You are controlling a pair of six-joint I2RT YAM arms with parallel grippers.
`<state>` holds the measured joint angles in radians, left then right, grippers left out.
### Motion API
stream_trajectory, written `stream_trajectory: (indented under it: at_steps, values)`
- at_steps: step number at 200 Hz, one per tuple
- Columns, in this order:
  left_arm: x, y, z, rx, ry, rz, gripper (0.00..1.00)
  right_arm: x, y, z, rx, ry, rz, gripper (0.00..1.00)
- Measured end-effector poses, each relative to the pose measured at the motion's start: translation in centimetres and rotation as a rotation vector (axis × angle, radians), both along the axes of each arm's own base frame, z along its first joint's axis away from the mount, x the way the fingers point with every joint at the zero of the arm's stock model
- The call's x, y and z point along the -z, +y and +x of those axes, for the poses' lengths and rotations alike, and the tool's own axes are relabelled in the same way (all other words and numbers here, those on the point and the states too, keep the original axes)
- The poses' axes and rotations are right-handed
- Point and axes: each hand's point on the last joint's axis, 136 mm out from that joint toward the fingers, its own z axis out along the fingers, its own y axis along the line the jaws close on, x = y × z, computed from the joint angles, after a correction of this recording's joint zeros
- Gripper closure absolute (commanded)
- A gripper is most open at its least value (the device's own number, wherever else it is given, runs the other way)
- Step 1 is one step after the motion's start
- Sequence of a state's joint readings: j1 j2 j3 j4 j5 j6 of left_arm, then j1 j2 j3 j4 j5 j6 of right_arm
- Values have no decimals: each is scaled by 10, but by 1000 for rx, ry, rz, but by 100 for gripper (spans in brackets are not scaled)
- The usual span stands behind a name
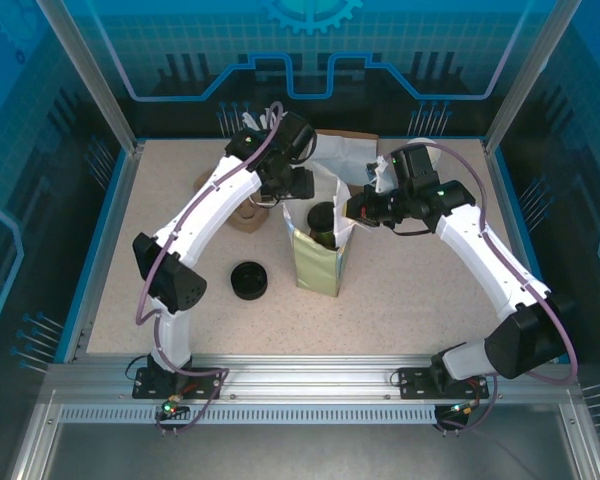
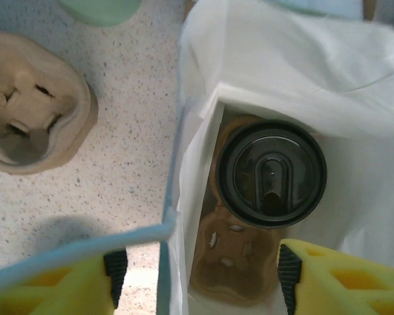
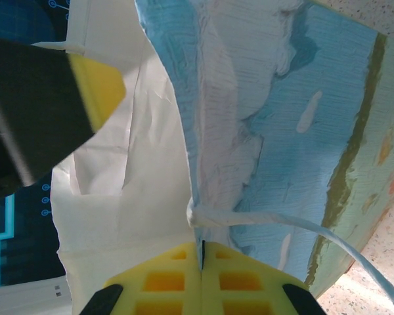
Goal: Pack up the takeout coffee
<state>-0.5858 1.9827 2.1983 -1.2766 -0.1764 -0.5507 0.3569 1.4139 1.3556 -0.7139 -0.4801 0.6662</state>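
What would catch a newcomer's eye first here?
The bag standing mid-table, with the coffee already down inside it on a brown carrier. Next, the right fingers pinched shut on the bag's rim, while the left fingers hang open above its mouth.

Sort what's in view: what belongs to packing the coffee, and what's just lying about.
Belongs to the job:
takeout coffee, standing inside the paper bag
right gripper, shut on the bag's rim
left gripper, open over the bag's mouth

Lying about:
stack of black lids
cardboard cup carrier beside the bag
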Motion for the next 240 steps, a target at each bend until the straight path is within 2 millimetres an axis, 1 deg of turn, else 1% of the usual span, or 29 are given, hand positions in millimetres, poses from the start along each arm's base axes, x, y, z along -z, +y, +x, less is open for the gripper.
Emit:
stream_trajectory:
  at_steps: [10, 21, 27, 53, 72, 88, 116, 136, 168, 189, 199, 210, 222, 240]
  values:
    - [7, 0, -1, 4, 15, 7, 50, 0, 0, 0, 1, 0, 1, 100]
    - [13, -1, -3, 2, 30, 8, 60, 0, 0, 0, 4, 3, 2, 100]
    - [15, -1, -3, 4, 34, 10, 63, 0, 0, 0, 5, 4, 3, 100]
    - [20, -2, -4, 13, 41, 14, 69, 0, 0, 0, 10, 10, 5, 100]
    - [16, -4, -7, 20, 35, 7, 74, 1, 0, -1, 10, 13, 4, 100]
    - [10, -5, -13, 26, 30, 2, 80, 3, -1, -3, 14, 22, 4, 100]
    - [1, -5, -26, 44, 31, 3, 81, 4, -3, -9, 22, 33, 8, 100]
    - [-3, -4, -37, 49, 40, 6, 84, 4, -4, -13, 26, 39, 11, 100]
    - [-5, 1, -48, 36, 59, 11, 84, 8, -2, -21, 23, 63, 9, 100]
    - [-3, 7, -57, 31, 74, 17, 81, 8, 1, -26, 9, 64, 6, 100]
    - [-1, 10, -63, 23, 82, 18, 77, 9, 2, -29, 4, 67, 2, 100]
    - [-1, 13, -69, 21, 88, 20, 68, 8, 3, -32, 1, 69, -2, 100]
    - [-3, 15, -73, 13, 86, 14, 60, 10, 1, -35, 5, 72, -18, 100]
    - [-8, 16, -74, -2, 76, -2, 58, 10, -4, -37, 12, 74, -57, 89]
